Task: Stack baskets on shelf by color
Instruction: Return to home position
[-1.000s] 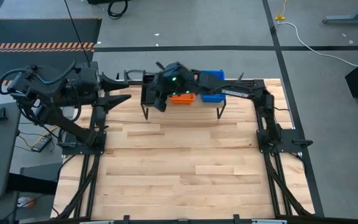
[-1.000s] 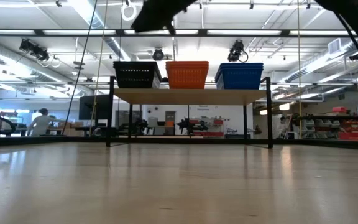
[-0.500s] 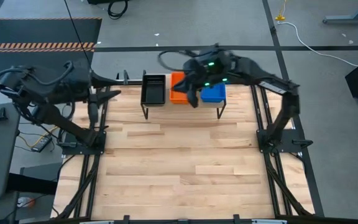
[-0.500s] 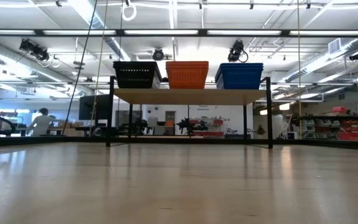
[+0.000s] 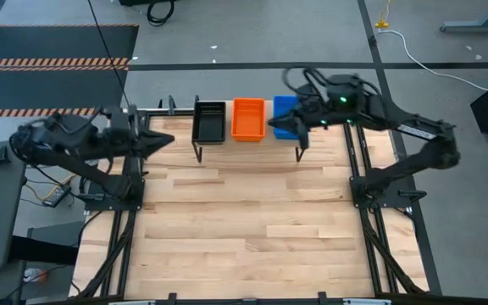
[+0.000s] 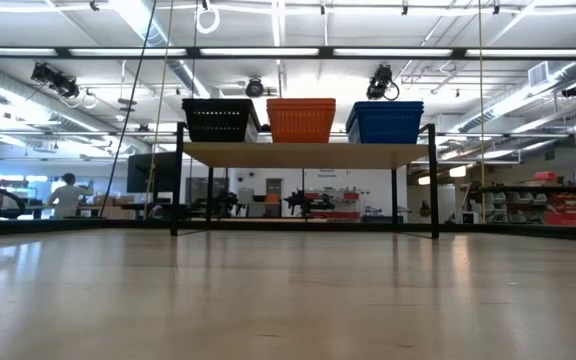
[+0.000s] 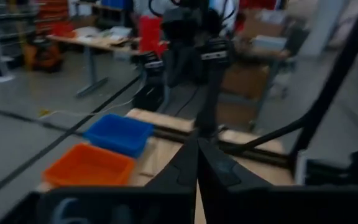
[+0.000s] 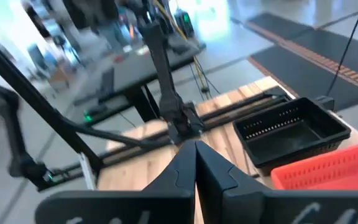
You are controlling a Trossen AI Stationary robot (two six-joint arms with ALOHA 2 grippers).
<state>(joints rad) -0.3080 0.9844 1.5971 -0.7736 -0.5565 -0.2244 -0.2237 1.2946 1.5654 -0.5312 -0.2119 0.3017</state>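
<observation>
Far behind the shelf [image 6: 308, 154], to its left, a person [image 6: 66, 195] stands in the bright workshop. The left gripper [image 5: 168, 139] hangs pinched closed left of the shelf over the wooden table [image 5: 244, 229]. On the shelf sit black baskets [image 5: 209, 121], orange baskets [image 5: 248, 118] and blue baskets [image 5: 285, 105]. The right gripper [image 5: 274, 127], closed too, has swung from above the orange ones to the shelf's right end
</observation>
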